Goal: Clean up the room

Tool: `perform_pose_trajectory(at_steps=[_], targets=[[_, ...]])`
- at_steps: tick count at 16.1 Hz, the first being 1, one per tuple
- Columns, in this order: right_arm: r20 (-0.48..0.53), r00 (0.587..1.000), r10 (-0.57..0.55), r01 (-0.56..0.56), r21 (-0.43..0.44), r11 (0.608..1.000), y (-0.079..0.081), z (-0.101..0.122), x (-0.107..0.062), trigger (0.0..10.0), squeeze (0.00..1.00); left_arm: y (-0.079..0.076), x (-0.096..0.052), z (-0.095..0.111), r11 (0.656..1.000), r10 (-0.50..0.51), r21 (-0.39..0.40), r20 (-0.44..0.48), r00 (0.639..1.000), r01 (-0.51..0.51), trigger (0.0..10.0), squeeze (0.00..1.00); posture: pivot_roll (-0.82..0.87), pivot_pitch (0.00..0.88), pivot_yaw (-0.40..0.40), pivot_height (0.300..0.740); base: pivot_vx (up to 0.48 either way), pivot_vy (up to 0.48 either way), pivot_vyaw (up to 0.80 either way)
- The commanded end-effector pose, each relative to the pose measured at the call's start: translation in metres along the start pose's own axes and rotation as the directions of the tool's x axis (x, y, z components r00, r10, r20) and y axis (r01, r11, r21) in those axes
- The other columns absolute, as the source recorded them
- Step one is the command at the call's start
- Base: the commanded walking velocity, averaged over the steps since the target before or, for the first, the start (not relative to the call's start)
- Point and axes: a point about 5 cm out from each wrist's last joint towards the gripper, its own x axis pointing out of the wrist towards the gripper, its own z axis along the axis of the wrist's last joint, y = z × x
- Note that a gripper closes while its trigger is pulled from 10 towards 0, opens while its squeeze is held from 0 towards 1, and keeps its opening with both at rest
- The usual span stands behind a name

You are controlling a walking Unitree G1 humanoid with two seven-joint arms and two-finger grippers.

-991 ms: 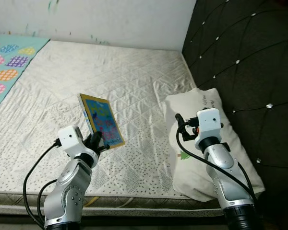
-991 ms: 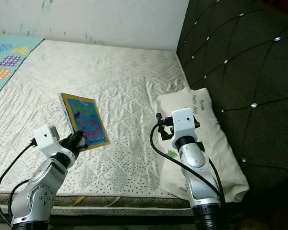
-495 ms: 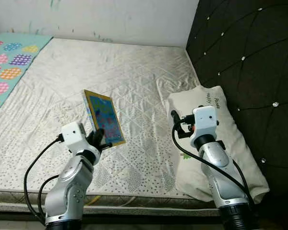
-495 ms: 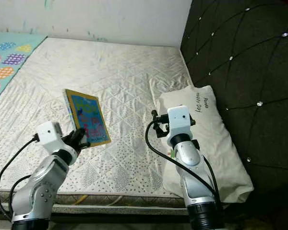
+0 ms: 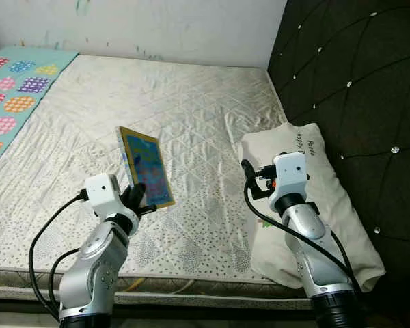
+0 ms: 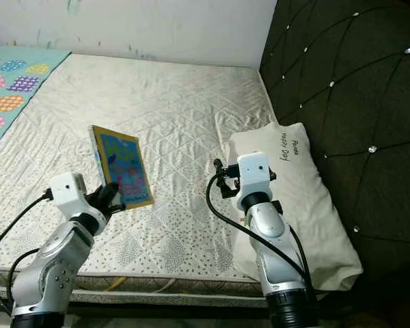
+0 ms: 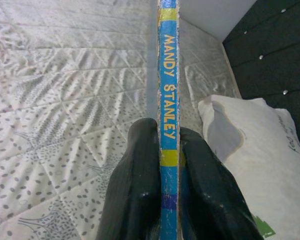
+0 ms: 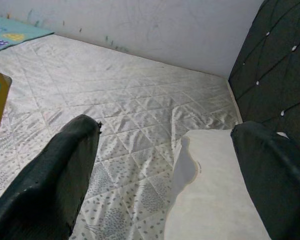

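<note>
A thin picture book (image 5: pixel 146 167) with a blue and yellow cover is held upright above the bare mattress (image 5: pixel 184 116). My left gripper (image 5: pixel 138 200) is shut on its lower edge. In the left wrist view the two black fingers (image 7: pixel 140 185) pinch the blue spine (image 7: pixel 168 90), which reads MANDY STANLEY. My right gripper (image 5: pixel 250 179) hovers over the edge of a white pillow (image 5: pixel 328 198) and is open; its fingers (image 8: pixel 55 175) stand wide apart with nothing between them.
A dark tufted headboard (image 5: pixel 355 75) runs along the right side. A teal sheet with coloured hearts (image 5: pixel 14 89) lies at the mattress's far left. A white wall (image 5: pixel 157 27) closes the far end. The mattress's front edge (image 5: pixel 191 283) is just below my arms.
The camera view has shifted slightly. My left gripper still holds the book upright, raised a little; the right gripper stays open over the pillow's edge.
</note>
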Motion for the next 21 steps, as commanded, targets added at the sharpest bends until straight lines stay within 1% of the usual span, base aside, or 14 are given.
perform_pose_trajectory(at_steps=[1,2,3,4,6,10,19,21], targets=[[-0.003,1.000,-0.002,0.002,0.010,1.000,-0.0016,-0.0001,0.0001,10.0,0.00,-0.0059,-0.0022,0.0067,0.999,-0.032,0.009,0.046,0.998,0.032,10.0,0.00,0.01,0.080,-0.065,0.728,0.000,0.000,0.00],[-0.003,1.000,-0.001,0.001,0.011,1.000,-0.0017,0.0001,0.0006,10.0,0.00,-0.0057,-0.0023,0.0052,1.000,-0.031,0.008,0.043,0.999,0.030,10.0,0.00,0.01,0.074,-0.065,0.728,0.000,0.000,0.00],[-0.003,1.000,0.005,-0.005,0.014,1.000,-0.0007,-0.0002,0.0008,10.0,0.00,-0.0036,-0.0019,0.0007,0.999,-0.009,-0.037,0.022,1.000,0.010,10.0,0.00,0.01,0.072,-0.064,0.715,0.000,0.000,0.00],[-0.001,1.000,0.009,-0.009,0.015,1.000,0.0000,0.0002,0.0006,10.0,0.00,-0.0027,-0.0014,0.0004,0.999,-0.004,-0.044,0.021,1.000,0.005,10.0,0.00,0.01,0.072,-0.064,0.705,0.000,0.000,0.00],[0.000,1.000,0.011,-0.011,0.015,1.000,-0.0003,0.0002,-0.0001,10.0,0.00,-0.0026,-0.0005,0.0018,0.999,-0.005,-0.038,0.026,1.000,0.006,10.0,0.00,0.01,0.067,-0.065,0.691,0.000,0.000,0.00],[0.009,1.000,0.022,-0.022,0.006,1.000,0.0009,0.0013,0.0015,10.0,0.00,-0.0038,0.0015,0.0027,0.999,-0.005,-0.037,0.034,0.999,0.007,10.0,0.00,0.01,0.059,-0.068,0.641,0.000,0.000,0.00],[0.017,0.999,0.042,-0.042,-0.010,0.999,0.0021,0.0010,0.0029,10.0,0.00,-0.0008,0.0035,0.0088,0.999,0.025,-0.028,0.073,0.997,-0.023,10.0,0.00,0.01,0.049,-0.070,0.636,0.000,0.000,0.00],[0.016,0.999,0.046,-0.046,-0.006,0.999,0.0028,0.0005,0.0028,10.0,0.00,-0.0003,0.0034,0.0088,0.999,0.029,-0.026,0.075,0.997,-0.027,10.0,0.00,0.01,0.049,-0.070,0.621,0.000,0.000,0.00]])
